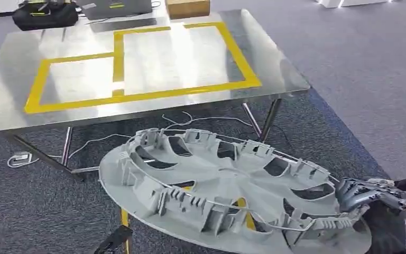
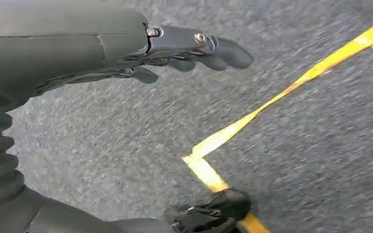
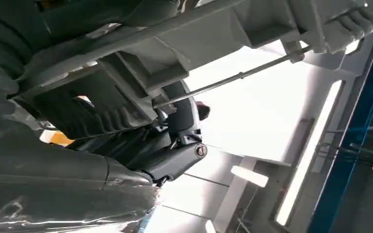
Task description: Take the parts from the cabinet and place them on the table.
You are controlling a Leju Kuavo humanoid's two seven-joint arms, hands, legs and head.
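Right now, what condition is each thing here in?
wheel cover: held off the floor, inner side up, short of the table.
right hand: grips the cover's rim.
left hand: holds nothing, fingers extended over the carpet.
table: taped rectangles bare.

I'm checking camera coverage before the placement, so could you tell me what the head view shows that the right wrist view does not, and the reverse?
Head view alone: the steel table with yellow tape rectangles, cables on the grey carpet, and the whole grey wheel cover. Right wrist view alone: the cover's inner side close up, with bright ceiling lights behind. Both: the right hand gripping the wheel cover's rim and its wire ring.
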